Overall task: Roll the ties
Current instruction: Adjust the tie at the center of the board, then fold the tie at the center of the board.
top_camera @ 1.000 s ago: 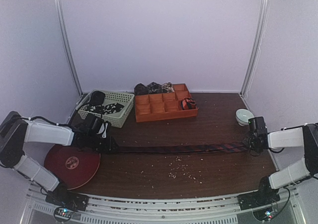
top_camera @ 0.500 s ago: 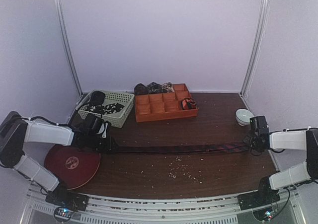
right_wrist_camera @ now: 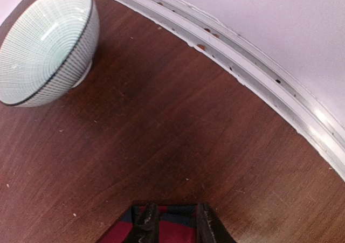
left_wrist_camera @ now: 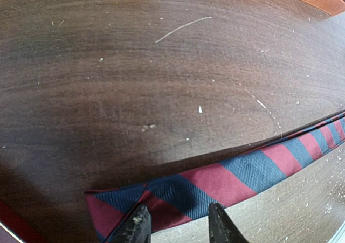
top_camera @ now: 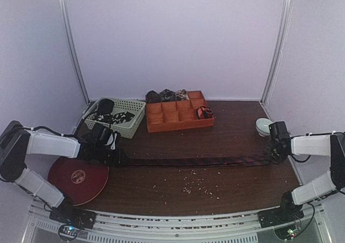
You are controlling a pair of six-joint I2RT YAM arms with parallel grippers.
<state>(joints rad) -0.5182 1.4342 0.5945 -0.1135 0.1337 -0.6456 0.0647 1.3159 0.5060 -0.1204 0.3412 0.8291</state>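
Right end effector [top_camera: 273, 151] now loosened, apparently astride striped tie [top_camera: 194, 160] (flat), left end effector [top_camera: 115, 155] part open over it

Orange tray [top_camera: 179, 125], green basket [top_camera: 132, 125], red plate [top_camera: 64, 181], pale bowl [right_wrist_camera: 46, 43]

My view from above: a dark brown wooden table [top_camera: 226, 135] carries a red-and-navy striped necktie [top_camera: 205, 160] stretched flat across its middle. Behind it sit an orange compartmented tray [top_camera: 179, 119] and a pale green lattice basket [top_camera: 119, 117]. A round red disc [top_camera: 75, 178] lies near left, a small pale ribbed bowl [top_camera: 263, 126] far right, pale crumbs [top_camera: 197, 181] scattered in front.
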